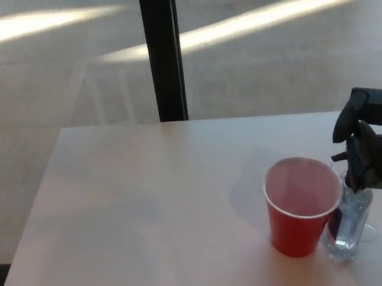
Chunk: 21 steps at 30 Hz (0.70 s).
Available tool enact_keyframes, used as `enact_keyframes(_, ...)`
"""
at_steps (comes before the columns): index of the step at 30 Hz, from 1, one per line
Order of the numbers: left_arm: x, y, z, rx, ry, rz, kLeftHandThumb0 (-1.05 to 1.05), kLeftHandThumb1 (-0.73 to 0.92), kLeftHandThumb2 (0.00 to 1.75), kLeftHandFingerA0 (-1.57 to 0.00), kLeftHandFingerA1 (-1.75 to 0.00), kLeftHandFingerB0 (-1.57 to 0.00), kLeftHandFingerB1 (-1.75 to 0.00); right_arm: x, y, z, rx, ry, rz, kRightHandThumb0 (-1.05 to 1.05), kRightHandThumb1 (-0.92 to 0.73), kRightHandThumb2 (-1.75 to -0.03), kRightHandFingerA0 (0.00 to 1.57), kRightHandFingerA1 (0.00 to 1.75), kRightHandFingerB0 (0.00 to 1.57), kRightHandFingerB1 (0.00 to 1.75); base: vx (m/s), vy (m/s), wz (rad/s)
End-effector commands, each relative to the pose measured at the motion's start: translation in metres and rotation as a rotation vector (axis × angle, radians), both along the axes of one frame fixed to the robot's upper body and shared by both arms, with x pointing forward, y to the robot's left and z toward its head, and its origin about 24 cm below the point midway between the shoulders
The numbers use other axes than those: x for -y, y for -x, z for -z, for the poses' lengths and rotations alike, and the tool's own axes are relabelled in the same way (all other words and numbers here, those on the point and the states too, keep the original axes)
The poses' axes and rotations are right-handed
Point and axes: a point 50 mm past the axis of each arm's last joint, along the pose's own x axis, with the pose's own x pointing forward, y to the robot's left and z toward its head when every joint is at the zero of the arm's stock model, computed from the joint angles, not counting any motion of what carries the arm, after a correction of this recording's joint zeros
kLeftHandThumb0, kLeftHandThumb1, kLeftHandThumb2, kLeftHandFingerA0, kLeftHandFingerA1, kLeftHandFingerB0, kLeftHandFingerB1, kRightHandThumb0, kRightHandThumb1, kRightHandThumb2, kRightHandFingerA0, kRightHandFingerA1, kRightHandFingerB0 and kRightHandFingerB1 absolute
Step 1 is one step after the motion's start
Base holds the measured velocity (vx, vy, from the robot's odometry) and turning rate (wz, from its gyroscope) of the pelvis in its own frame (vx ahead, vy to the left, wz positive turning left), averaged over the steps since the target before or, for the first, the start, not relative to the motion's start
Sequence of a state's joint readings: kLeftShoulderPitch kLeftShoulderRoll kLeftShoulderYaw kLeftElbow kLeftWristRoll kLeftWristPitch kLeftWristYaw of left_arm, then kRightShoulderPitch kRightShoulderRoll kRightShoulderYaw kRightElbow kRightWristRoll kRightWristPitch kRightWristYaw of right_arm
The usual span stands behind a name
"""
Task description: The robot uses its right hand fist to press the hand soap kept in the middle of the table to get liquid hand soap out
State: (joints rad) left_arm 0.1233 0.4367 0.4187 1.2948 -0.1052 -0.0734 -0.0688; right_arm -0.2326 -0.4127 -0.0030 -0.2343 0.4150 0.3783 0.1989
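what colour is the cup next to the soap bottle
Red outside, paler pinkish inside; the cup shows in the head view.

White table point(137, 212) bearing red cup point(302, 223), soap bottle point(349, 225)

A cup point(303, 204) and a soap bottle point(349, 224) are placed on the tabletop point(151, 217), the bottle touching the cup's right side. The right robot hand point(373, 148) is positioned on the bottle's top. A pillar point(163, 49) stands behind the tabletop.

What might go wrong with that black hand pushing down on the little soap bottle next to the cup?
The small clear soap bottle looks tilted under the right hand, so an off-centre push might tip it. It touches the red plastic cup, which could get knocked over. Both stand near the white table's front edge.
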Motion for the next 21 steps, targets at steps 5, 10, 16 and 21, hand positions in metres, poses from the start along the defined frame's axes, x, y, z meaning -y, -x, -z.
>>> enact_keyframes(5,-0.007,-0.003,-0.005,0.012,-0.023,-0.011,-0.58,0.75,0.62,-0.73,-0.66,-0.51,-0.51,0.021,0.016,0.069,-0.323,0.096,0.112,-0.15,-0.65,-1.07,0.92,1.75,0.66,1.72,0.00,0.000,0.00)
enact_keyframes(10,-0.006,-0.003,-0.005,0.015,-0.021,-0.003,-0.58,0.76,0.62,-0.72,-0.70,-0.50,-0.52,0.026,0.016,0.077,-0.333,0.073,0.132,-0.20,-0.67,-0.97,0.95,1.75,0.67,1.73,0.00,0.000,0.00)
enact_keyframes(16,-0.007,-0.004,-0.006,0.016,-0.029,-0.017,-0.59,0.75,0.62,-0.75,-0.69,-0.52,-0.51,0.030,0.019,0.085,-0.386,0.018,0.166,-0.19,-0.58,-1.21,0.96,1.75,0.77,1.62,0.00,0.000,0.00)
enact_keyframes(21,-0.008,-0.004,-0.007,0.005,-0.037,0.009,-0.59,0.76,0.63,-0.74,-0.68,-0.52,-0.52,0.026,0.033,0.105,-0.477,-0.006,0.166,-0.17,-0.60,-1.22,0.95,1.75,0.65,1.65,0.00,0.000,0.00)
